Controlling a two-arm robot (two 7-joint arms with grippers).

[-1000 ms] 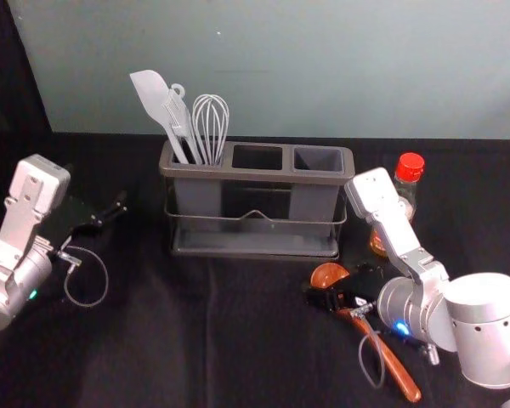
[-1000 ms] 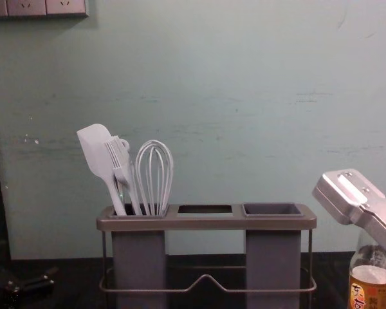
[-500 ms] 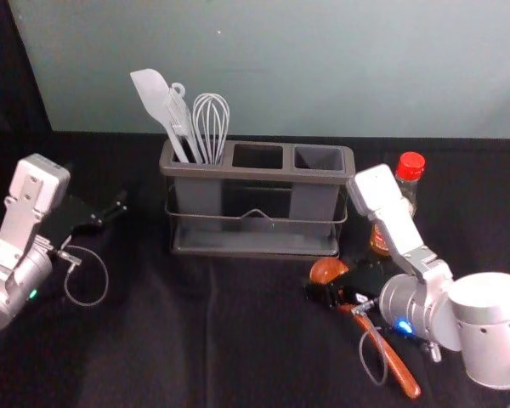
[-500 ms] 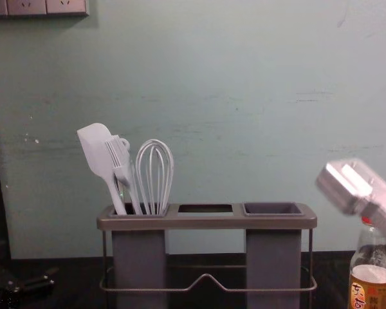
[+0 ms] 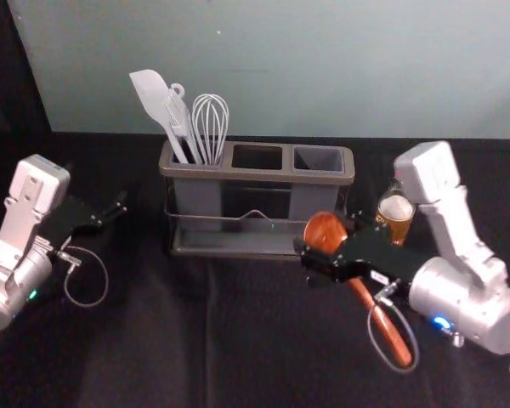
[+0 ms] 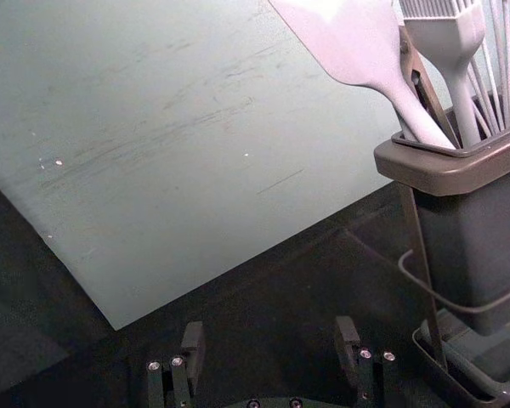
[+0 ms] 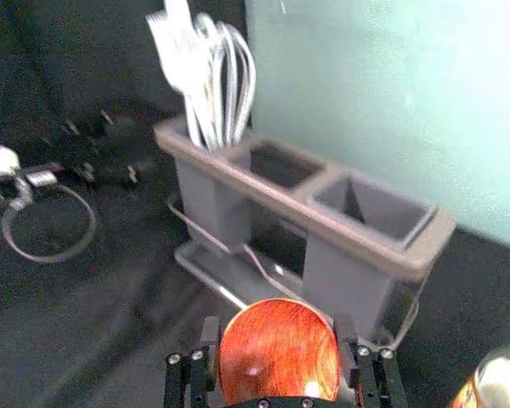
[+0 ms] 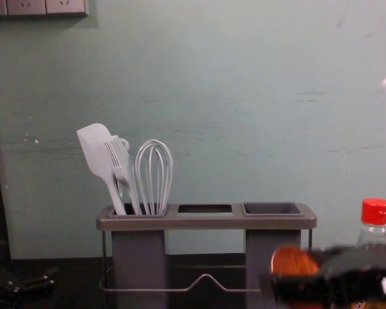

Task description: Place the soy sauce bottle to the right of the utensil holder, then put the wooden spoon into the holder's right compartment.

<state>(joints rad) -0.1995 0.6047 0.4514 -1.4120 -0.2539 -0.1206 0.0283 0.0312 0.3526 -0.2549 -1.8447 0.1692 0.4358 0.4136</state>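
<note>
Right gripper (image 5: 329,240) has its fingers closed on the spoon (image 5: 325,230), bowl end up front, handle slanting towards the worktop's (image 5: 153,340) near right corner! Over by the left edge, the left gripper (image 6: 269,330) idles, fingers apart. Bottle (image 5: 397,212) stands right of the holder (image 5: 255,173), back edge behind it, and very near that working arm, so mind the elbow room! The bowl sits below the rim; it wants more height, then a turn to drop the handle straight, tip centred over the right compartment (image 5: 319,158), before easing down.
</note>
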